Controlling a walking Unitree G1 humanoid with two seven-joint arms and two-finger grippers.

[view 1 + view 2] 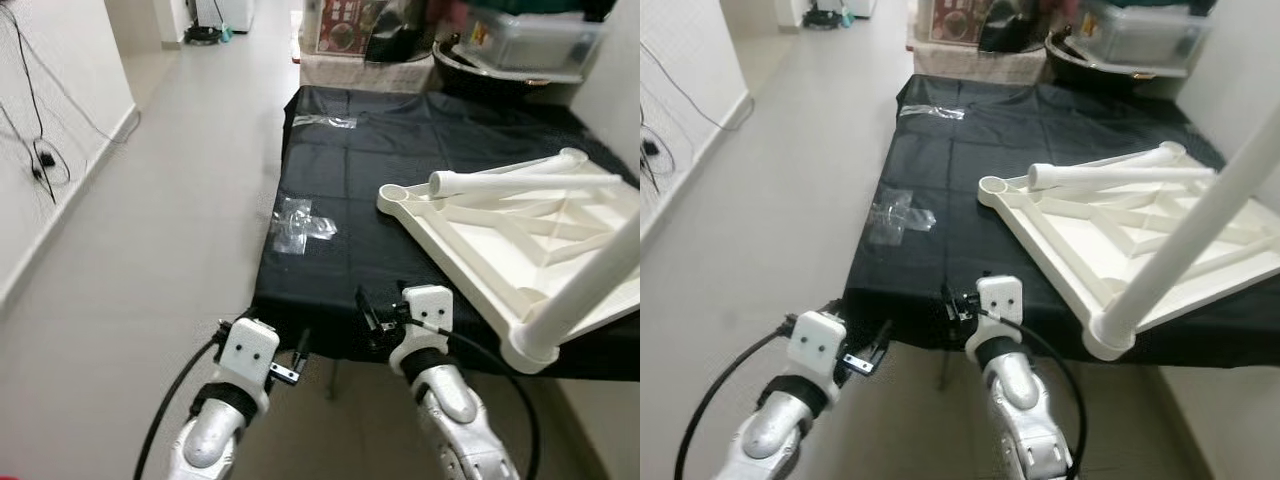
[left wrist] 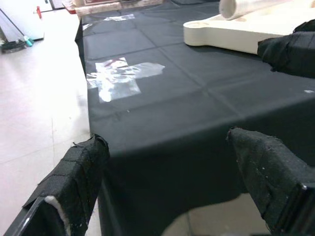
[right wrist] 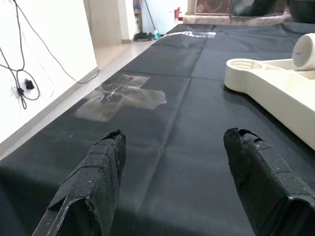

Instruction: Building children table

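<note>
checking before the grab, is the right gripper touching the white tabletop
Apart: the right wrist view shows black cloth between the open right gripper and the white tabletop.

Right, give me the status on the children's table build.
Done: the white tabletop lies upside down on the black cloth, one leg standing in a corner socket. In hand: nothing; left gripper and right gripper are open. Left: a loose leg and an empty socket.

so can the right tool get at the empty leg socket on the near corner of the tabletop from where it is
Probably yes. The right tool is open at the near edge of the black cloth, and bare cloth lies between it and the socket on the upturned white tabletop. Nothing stands between them.
</note>
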